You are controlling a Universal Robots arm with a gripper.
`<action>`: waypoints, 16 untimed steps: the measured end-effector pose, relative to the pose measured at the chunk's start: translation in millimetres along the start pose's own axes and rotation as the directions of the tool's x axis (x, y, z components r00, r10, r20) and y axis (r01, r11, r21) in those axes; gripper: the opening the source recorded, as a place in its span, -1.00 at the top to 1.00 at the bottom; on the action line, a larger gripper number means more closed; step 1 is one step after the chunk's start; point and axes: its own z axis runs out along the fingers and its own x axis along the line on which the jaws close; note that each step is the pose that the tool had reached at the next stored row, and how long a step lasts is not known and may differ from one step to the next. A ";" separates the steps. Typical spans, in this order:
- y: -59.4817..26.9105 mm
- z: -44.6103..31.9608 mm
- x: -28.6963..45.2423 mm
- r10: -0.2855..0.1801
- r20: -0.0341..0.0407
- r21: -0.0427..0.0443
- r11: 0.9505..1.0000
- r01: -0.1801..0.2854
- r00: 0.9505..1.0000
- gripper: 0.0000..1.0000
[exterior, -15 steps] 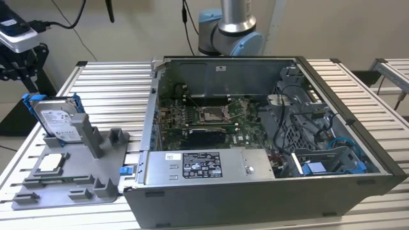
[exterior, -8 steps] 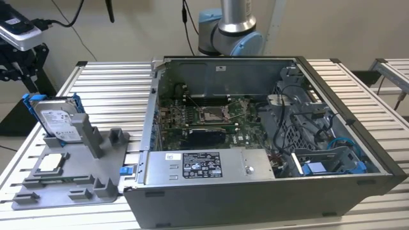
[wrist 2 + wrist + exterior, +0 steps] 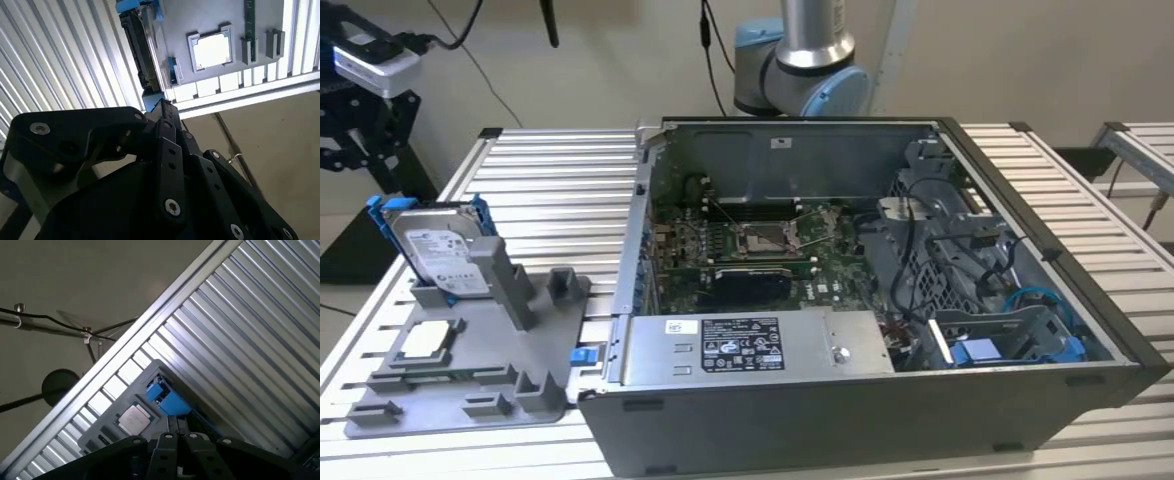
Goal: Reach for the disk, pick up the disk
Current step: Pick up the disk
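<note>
The disk point(image 3: 438, 250) is held upright in a slot of the grey fixture tray point(image 3: 467, 395), near the bench point(image 3: 547, 190) edge at the exterior view's left. A processor chip point(image 3: 430, 343) is seated flat in a recess of the same tray. A power supply point(image 3: 747, 345) is housed in the open computer case point(image 3: 854, 420). In the second wrist view the gripper point(image 3: 162, 107) is seen narrowed, with nothing held.

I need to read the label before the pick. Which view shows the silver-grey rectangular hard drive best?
The exterior view: the silver-grey rectangular hard drive in its blue plastic bracket stands on edge, label face showing. The second wrist view shows it edge-on; the first wrist view mostly the blue plastic bracket.
</note>
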 end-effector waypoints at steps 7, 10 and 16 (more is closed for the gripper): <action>0.0 0.1 0.0 -0.127 -0.001 0.001 0.992 0.127 0.992 1.00; 0.0 0.2 0.0 -0.181 -0.001 0.002 0.983 0.181 0.983 1.00; 0.0 0.4 0.0 -0.287 0.000 0.006 0.958 0.287 0.958 1.00</action>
